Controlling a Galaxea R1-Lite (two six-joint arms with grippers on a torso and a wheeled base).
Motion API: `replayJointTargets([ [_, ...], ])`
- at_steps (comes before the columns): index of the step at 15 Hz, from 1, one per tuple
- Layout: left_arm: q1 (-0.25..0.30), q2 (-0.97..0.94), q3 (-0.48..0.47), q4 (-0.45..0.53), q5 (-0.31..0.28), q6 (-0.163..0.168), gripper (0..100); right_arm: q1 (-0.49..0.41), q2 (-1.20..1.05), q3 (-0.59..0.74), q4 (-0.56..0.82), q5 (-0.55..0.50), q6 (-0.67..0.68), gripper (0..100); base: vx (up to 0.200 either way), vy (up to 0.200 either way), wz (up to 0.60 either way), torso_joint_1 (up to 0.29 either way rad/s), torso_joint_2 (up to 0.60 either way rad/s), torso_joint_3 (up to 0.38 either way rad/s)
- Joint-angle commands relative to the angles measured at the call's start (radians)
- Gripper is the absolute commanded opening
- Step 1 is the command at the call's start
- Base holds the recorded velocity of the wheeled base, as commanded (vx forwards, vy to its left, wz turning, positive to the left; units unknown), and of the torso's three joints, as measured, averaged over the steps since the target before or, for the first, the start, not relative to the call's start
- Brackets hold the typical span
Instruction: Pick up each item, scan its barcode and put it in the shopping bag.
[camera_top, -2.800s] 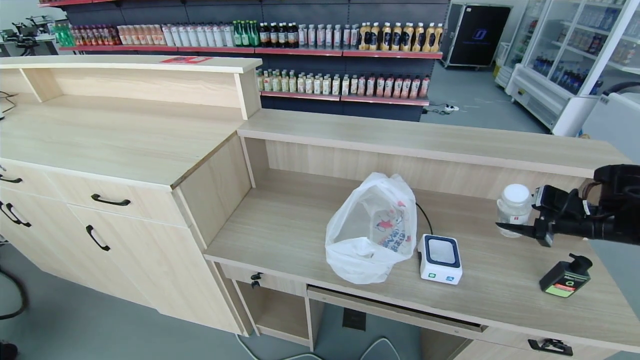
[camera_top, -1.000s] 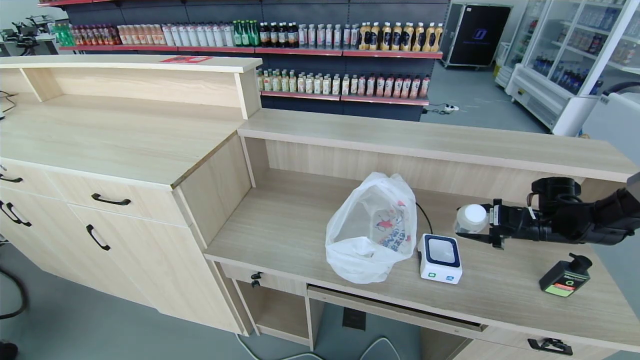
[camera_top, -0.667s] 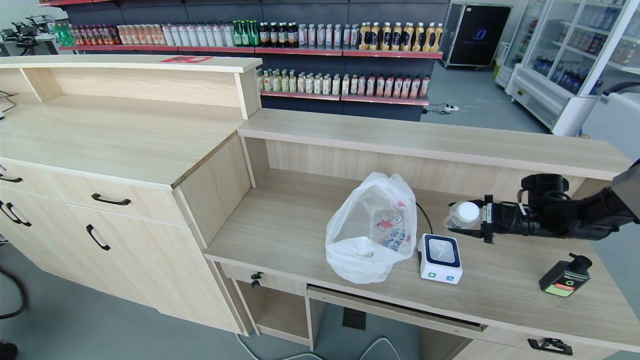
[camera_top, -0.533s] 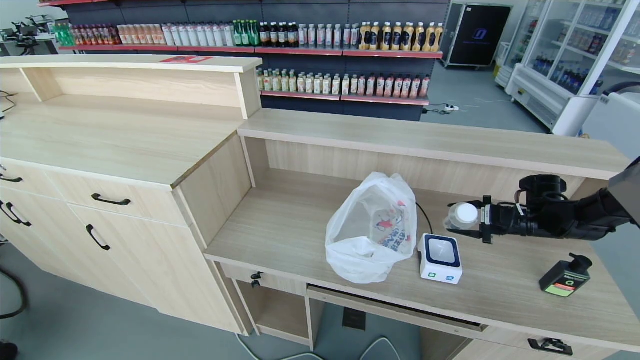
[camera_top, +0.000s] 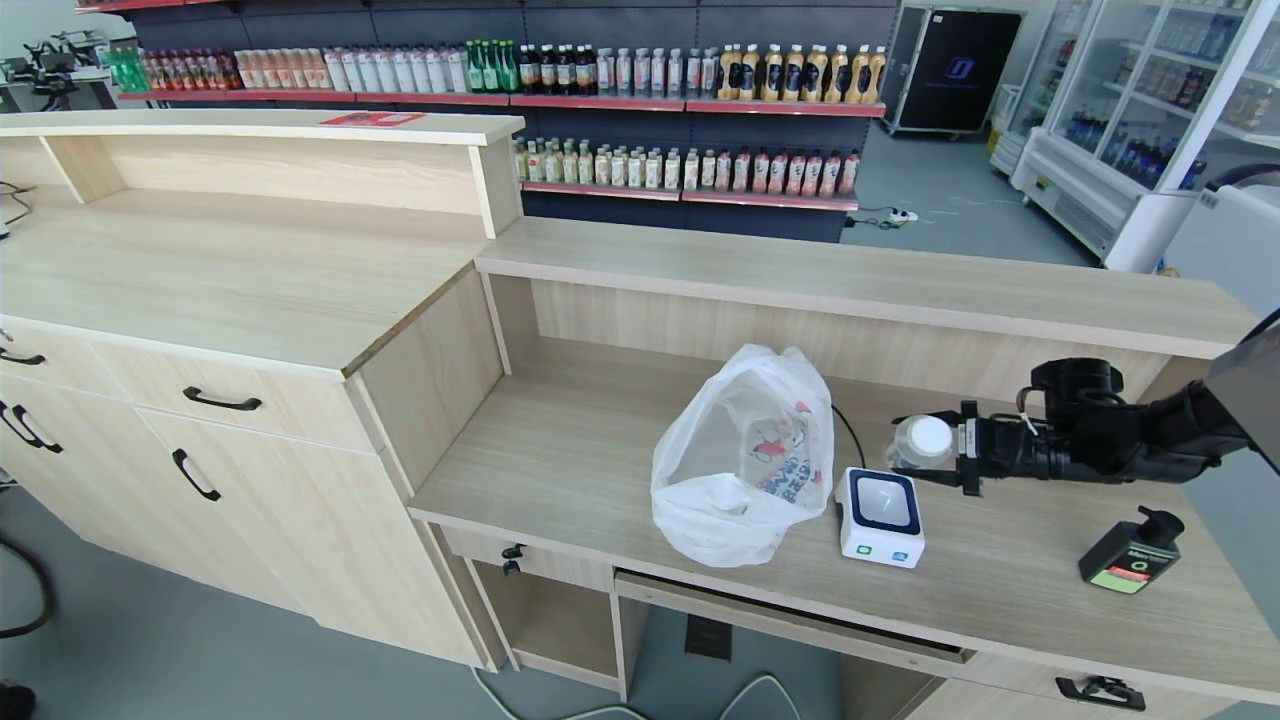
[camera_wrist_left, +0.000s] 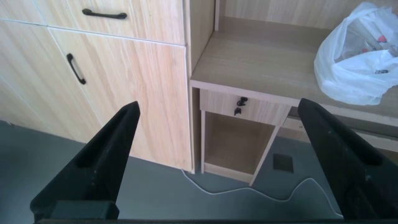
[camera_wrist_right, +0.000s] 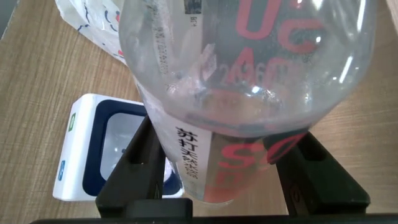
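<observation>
A clear plastic bottle (camera_top: 924, 439) with a white cap is held tilted, cap up, in my right gripper (camera_top: 914, 448), which is shut on it. It hangs just behind and above the white barcode scanner (camera_top: 880, 503). In the right wrist view the bottle (camera_wrist_right: 249, 81) sits between the fingers (camera_wrist_right: 138, 167), over the scanner (camera_wrist_right: 102, 155). The white shopping bag (camera_top: 745, 455) stands open left of the scanner. My left gripper (camera_wrist_left: 211, 168) is open, low beside the counter, with the bag (camera_wrist_left: 367, 53) far off.
A black pump bottle (camera_top: 1130, 555) stands at the counter's right front. A raised wooden ledge (camera_top: 850, 285) runs behind the work surface. The taller cabinet (camera_top: 230, 300) with drawers is to the left. A cable runs behind the scanner.
My right gripper took the bottle from the counter's right, tilted it a little and carried it left to just above the scanner. In the last half second it sank slightly.
</observation>
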Motion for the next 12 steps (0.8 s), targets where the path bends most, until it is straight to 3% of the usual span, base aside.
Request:
replayJointTargets([
  [1, 0.0, 0.0, 0.0, 0.0, 0.0, 0.0, 100, -0.001, 0.006, -0.009, -0.001, 0.002, -0.004, 0, 0.0, 0.0, 0.0, 0.0, 0.0, 0.0],
  [12, 0.0, 0.0, 0.0, 0.0, 0.0, 0.0, 100, -0.006, 0.039, -0.03, 0.019, 0.014, -0.056, 0, 0.0, 0.0, 0.0, 0.0, 0.0, 0.0],
])
